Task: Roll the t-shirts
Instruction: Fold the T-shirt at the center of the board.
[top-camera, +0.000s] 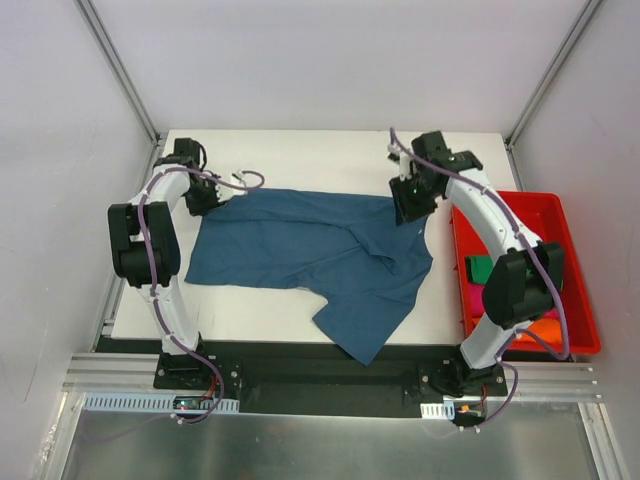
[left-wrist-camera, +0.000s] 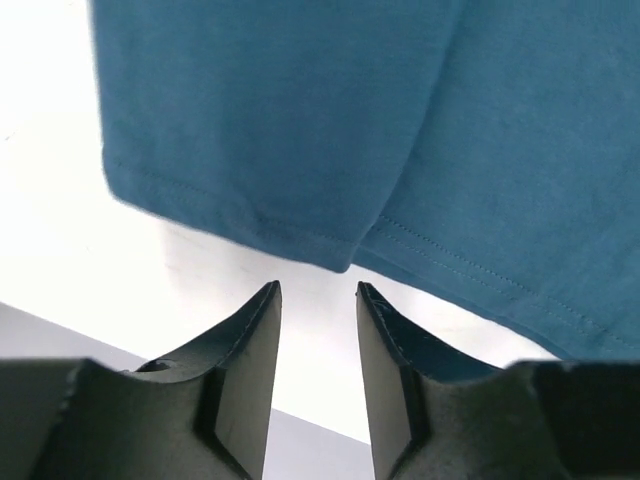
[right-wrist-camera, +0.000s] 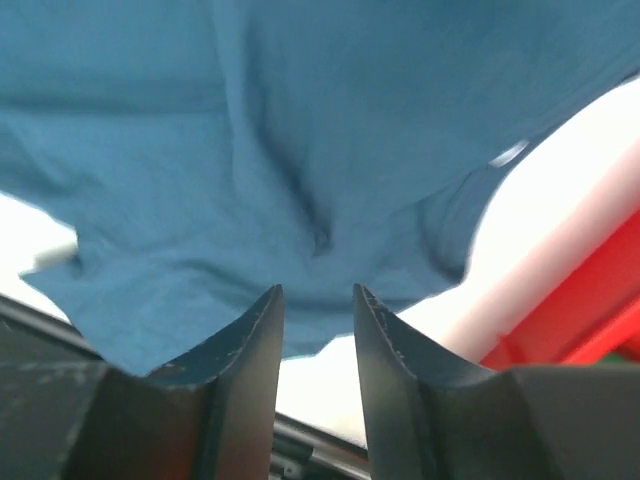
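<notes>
A dark teal-blue t-shirt (top-camera: 310, 255) lies spread and wrinkled on the white table (top-camera: 300, 160), one part hanging over the near edge. My left gripper (top-camera: 205, 198) is open and empty at the shirt's far left corner; the left wrist view shows the bottom hem (left-wrist-camera: 330, 130) just beyond the fingertips. My right gripper (top-camera: 412, 207) is open and empty at the shirt's far right corner; the right wrist view shows crumpled blue fabric (right-wrist-camera: 290, 140) beyond its fingers. Green (top-camera: 480, 268), pink (top-camera: 500, 300) and orange (top-camera: 545, 328) shirts lie in the bin.
A red plastic bin (top-camera: 565, 215) stands at the table's right edge, under my right arm; it also shows in the right wrist view (right-wrist-camera: 590, 310). White walls enclose the table on three sides. A metal rail runs along the near edge.
</notes>
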